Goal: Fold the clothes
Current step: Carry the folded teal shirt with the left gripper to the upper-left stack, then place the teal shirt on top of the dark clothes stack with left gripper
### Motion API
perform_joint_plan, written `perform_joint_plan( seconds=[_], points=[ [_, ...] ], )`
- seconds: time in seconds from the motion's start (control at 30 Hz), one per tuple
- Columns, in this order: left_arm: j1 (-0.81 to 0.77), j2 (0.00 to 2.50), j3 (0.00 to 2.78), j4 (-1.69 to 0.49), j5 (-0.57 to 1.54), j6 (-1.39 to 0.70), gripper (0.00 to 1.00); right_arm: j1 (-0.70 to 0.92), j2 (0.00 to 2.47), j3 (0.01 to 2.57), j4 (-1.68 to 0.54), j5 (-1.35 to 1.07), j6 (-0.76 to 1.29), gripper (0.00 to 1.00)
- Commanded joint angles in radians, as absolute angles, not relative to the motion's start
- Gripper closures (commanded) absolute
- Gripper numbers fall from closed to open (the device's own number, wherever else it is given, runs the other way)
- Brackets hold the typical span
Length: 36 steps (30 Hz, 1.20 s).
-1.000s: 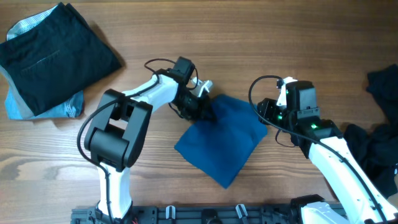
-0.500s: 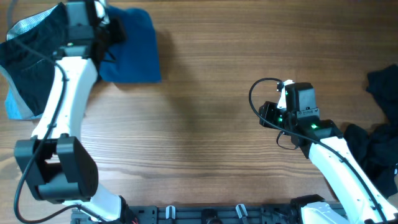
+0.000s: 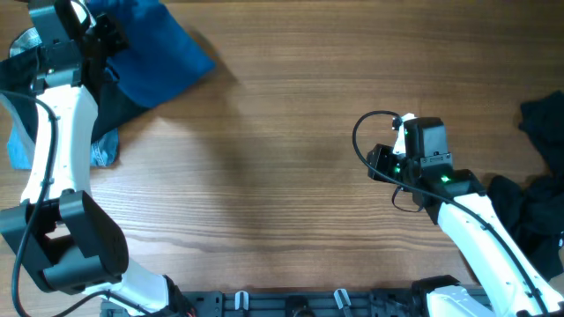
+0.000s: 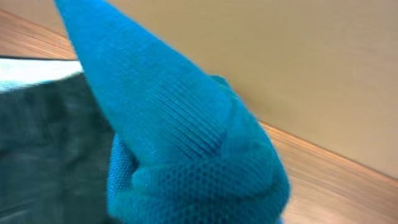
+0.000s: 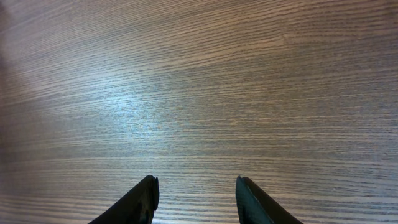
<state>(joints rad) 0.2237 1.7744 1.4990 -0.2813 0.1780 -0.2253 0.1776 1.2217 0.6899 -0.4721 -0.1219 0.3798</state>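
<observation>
Where the table (image 3: 282, 132) reaches its 11 o'clock corner in the overhead view, the blue garment (image 3: 163, 48) is found. It is gathered at its 9 o'clock edge, where it is clamped by the left gripper (image 3: 104, 37), and spread from there toward 3 o'clock. It is lifted off the wood. From the left wrist, the view is filled by the bunched blue knit, so the fingers themselves are hidden beneath it. Just at 7 o'clock of the garment, a dark folded garment (image 3: 119, 101) is seen, partly overlapped by the blue cloth, with light denim (image 3: 19, 145) showing under it at the table's 9 o'clock edge. Well apart, near 3 o'clock of the table's middle, the right gripper (image 5: 196, 199) is held with its fingers parted over bare wood, nothing between them. A dark clothes pile (image 3: 539, 123) is heaped at the 3 o'clock edge.
</observation>
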Motion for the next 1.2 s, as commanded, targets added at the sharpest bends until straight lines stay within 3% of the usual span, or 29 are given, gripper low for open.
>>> perform_joint_plan(
  seconds=[0.0,0.37,0.63,0.8,0.87,0.93,0.97,1.0,1.07,1.17],
  points=[
    [0.188,1.748,1.520,-0.313,0.400,-0.270,0.96,0.178,1.206,0.701,-0.473,-0.100,0.368,0.55],
    [-0.126,1.748,1.520,-0.663,0.457,-0.349,0.96,0.178,1.206,0.701,-0.476,-0.074,0.366,0.54],
    [-0.129,1.769,1.518,-0.588,0.285,-0.340,0.92,0.178,1.206,0.701,-0.484,-0.074,0.366,0.53],
    [-0.104,1.946,1.518,-0.548,0.086,-0.292,0.92,0.178,1.206,0.701,-0.506,-0.074,0.366,0.53],
    [-0.073,2.022,1.518,-0.465,0.069,-0.292,0.73,0.178,1.206,0.701,-0.517,-0.074,0.366,0.53],
    [-0.054,2.070,1.518,-0.447,0.069,-0.292,0.64,0.178,1.206,0.701,-0.520,-0.074,0.365,0.53],
    [-0.045,2.090,1.518,-0.449,0.069,-0.292,0.50,0.178,1.206,0.701,-0.524,-0.074,0.366,0.53],
    [-0.036,2.099,1.518,-0.449,0.069,-0.292,0.30,0.178,1.206,0.701,-0.529,-0.073,0.366,0.53],
    [-0.011,2.101,1.519,-0.444,0.070,-0.292,0.07,0.178,1.206,0.701,-0.532,-0.063,0.358,0.53],
    [0.009,2.109,1.518,-0.448,0.152,-0.292,0.00,0.178,1.206,0.701,-0.532,-0.063,0.355,0.53]
  ],
)
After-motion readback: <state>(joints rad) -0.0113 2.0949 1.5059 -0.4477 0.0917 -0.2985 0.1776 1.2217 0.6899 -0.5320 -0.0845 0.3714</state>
